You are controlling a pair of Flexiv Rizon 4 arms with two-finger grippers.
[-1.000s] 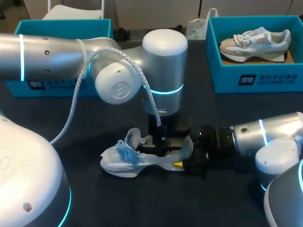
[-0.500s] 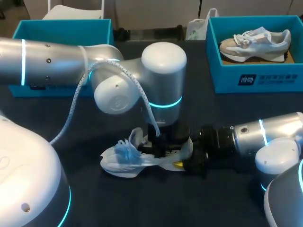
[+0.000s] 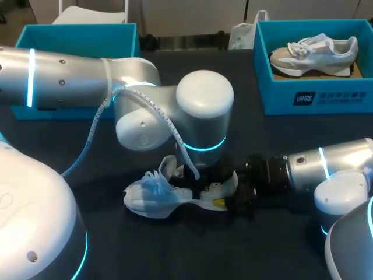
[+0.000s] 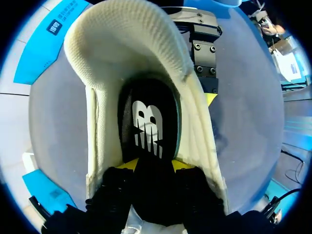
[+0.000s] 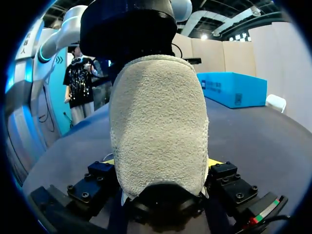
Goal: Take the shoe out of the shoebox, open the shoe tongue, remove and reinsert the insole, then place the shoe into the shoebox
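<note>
Our white lace-up trainer (image 3: pixel 150 197) stands on the dark tabletop (image 3: pixel 175 251), outside both boxes, toe toward our left and heel toward our right. Our left arm (image 3: pixel 70 81) comes in across the tabletop and bends down so that its wrist sits right over the trainer's opening, hiding the left pincer (image 4: pixel 153 165) from the head view. From the left wrist we look down into the trainer: the black insole with a white logo (image 4: pixel 148 122) lies inside, its logo end ahead of the pincer, and runs back between the two fingers. The yellow tips press on it from either side, so the left pincer is closed on the insole with a modest gap. Cream padded lining curves around the insole.

Our right arm (image 3: pixel 326 166) lies low over the tabletop with the right pincer (image 5: pixel 161 162) at the trainer's heel. From the right wrist, the pale, rough-textured heel fills the space between the fingers, with a yellow tip showing at each flank. The pincer is clamped on the heel, standing fairly wide.

At the far right a teal cardboard shoebox (image 3: pixel 315 96) holds a second, grey-and-beige trainer (image 3: pixel 315 49). Another teal shoebox (image 3: pixel 76 32) stands at the far left, partly behind our left arm. Both are well apart from the white trainer.
</note>
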